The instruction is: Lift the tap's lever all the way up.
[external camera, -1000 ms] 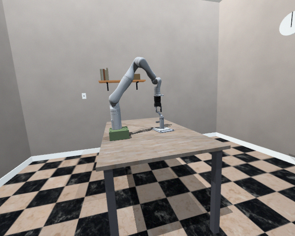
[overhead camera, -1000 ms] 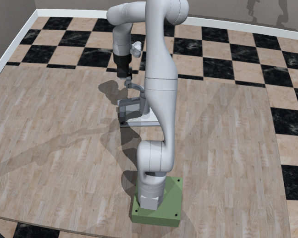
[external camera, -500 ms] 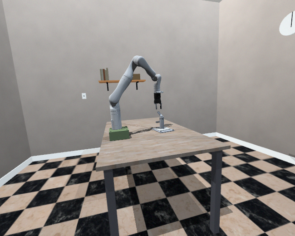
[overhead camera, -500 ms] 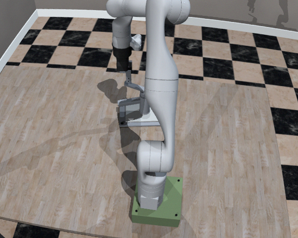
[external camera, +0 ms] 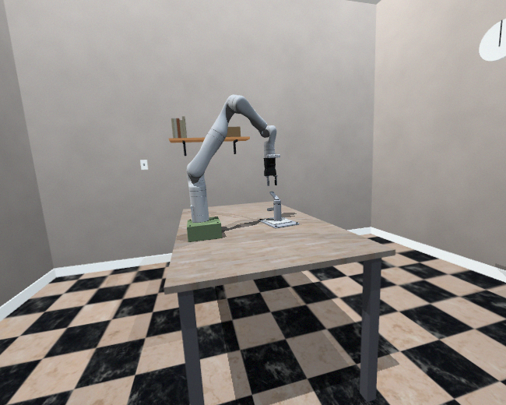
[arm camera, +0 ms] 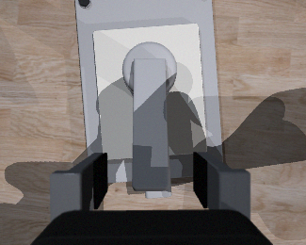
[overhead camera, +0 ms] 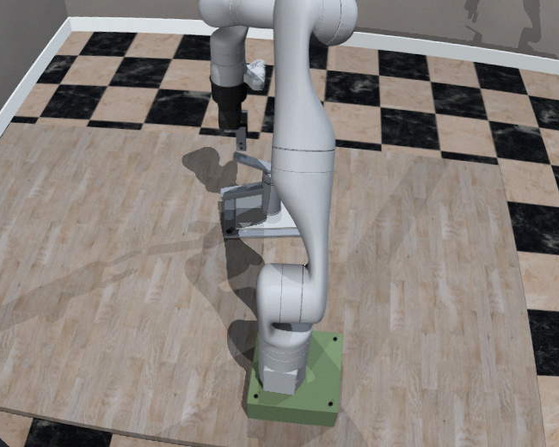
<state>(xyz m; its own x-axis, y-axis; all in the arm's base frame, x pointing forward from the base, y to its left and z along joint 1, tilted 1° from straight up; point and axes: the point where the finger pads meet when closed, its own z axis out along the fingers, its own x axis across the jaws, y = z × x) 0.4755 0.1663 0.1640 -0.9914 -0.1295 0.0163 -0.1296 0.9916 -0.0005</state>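
The grey tap (overhead camera: 270, 194) stands on a white and grey base plate (overhead camera: 263, 222) on the wooden table. Its flat lever (overhead camera: 252, 163) juts out from the top of the tap body, tilted slightly up, above the spout (overhead camera: 242, 191). In the wrist view the lever (arm camera: 151, 127) runs down the middle, and its free end lies between my fingers. My gripper (overhead camera: 242, 139) hangs just above the lever's tip, pointing down, with the fingers wide open and a gap on each side of the lever. In the exterior view the gripper (external camera: 270, 179) is above the tap (external camera: 276, 208).
My own arm (overhead camera: 302, 143) rises from a green base block (overhead camera: 297, 379) and hides part of the tap in the top view. The table edge (external camera: 279, 272) is fairly close to the tap. A shelf (external camera: 209, 139) hangs on the back wall.
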